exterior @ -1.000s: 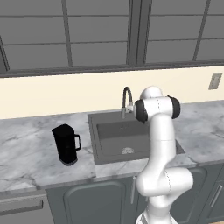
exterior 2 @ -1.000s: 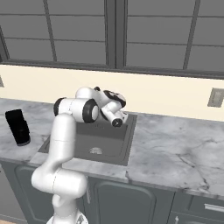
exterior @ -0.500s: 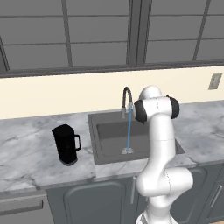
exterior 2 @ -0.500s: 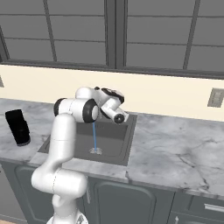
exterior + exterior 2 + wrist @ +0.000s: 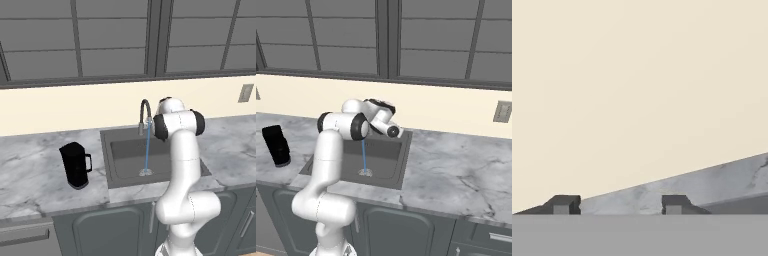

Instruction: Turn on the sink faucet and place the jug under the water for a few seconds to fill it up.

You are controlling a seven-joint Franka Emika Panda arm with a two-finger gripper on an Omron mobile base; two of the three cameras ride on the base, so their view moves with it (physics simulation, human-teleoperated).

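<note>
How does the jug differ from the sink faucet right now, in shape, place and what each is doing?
The jug is a stout black pitcher with a side loop handle; the sink faucet is a slim, dark-grey arched tube. The jug stands on the marble counter, left of the sink; the faucet rises behind the basin. The faucet pours water towards the drain; the jug stands clear of the stream. Both are dark and upright.

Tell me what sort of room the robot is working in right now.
A kitchen, by the look of it: a sink set into a marble counter, a faucet running water, cabinets below.
</note>
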